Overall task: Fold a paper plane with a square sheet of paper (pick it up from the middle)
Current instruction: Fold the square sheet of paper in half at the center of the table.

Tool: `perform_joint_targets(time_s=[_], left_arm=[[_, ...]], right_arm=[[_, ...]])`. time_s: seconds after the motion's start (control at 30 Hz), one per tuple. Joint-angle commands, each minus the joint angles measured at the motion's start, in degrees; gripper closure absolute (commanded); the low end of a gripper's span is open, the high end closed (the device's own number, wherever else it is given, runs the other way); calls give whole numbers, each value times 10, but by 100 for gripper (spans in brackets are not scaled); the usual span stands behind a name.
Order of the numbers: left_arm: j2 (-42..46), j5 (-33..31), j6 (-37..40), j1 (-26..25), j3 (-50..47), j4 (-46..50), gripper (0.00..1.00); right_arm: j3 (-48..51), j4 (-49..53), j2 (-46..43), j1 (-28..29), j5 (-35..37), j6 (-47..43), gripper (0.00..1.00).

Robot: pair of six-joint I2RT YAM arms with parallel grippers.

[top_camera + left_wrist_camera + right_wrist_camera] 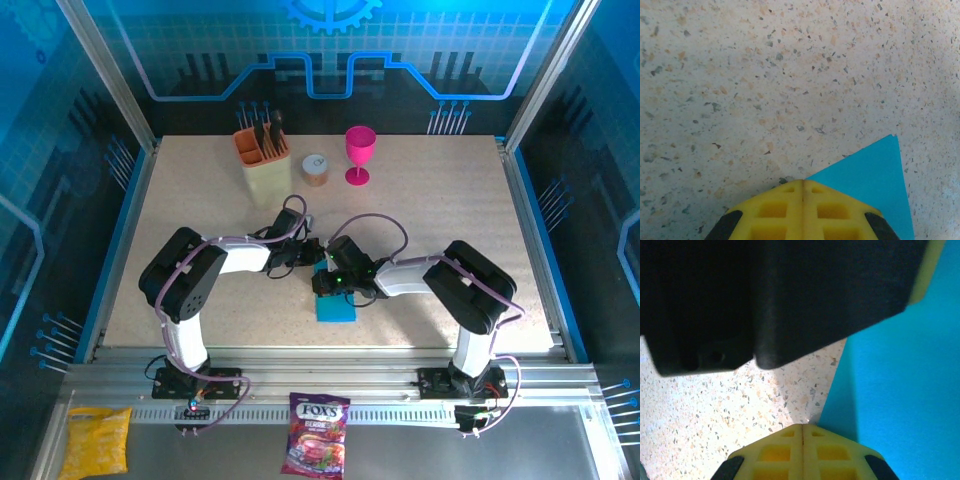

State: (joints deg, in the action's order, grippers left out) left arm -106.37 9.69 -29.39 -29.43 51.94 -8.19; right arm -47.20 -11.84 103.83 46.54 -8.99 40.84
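1. The left gripper has its jaws pressed fully together, nothing visibly pinched.
2. The right gripper is likewise closed tight.
3. The square sheet of paper lies on the table, just ahead and right of both grippers' tips.

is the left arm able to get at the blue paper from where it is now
Probably yes: the left gripper, shut, sits right at a corner of the blue paper, nothing between them. It would need to open first, and the right gripper crowds the same spot.
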Motion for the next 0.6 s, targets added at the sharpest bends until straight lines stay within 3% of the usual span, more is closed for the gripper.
perform_joint_targets(time_s=[0.0, 0.57], left_arm=[[-30, -21, 15, 0, -3, 30, 100], [-35, -28, 16, 0, 7, 41, 100]], right_arm=[[27, 52, -5, 19, -12, -34, 100], [117, 7, -48, 99, 0, 9, 100]])
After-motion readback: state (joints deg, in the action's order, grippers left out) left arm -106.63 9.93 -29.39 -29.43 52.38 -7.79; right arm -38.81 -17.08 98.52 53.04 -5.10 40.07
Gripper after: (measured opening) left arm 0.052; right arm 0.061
